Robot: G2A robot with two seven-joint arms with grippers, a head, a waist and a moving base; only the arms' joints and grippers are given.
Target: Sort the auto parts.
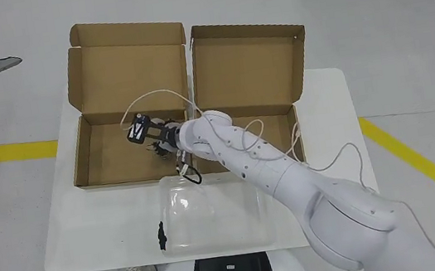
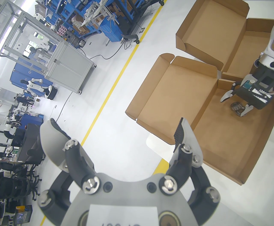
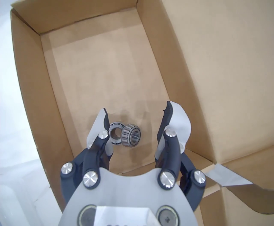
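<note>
sorting seems at the pick-up: over the white table, inside the left cardboard box, the right gripper hangs wide open and empty, two bearings lying together on the box floor under its spread jaws; next, a move down to grasp one. the right box, clear tub and open, empty left gripper sit out of its way

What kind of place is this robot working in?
Probably a factory or robotics lab floor: there are yellow floor lines, blue storage racks stacked with bins, and another white robot among workstations in the background.
</note>
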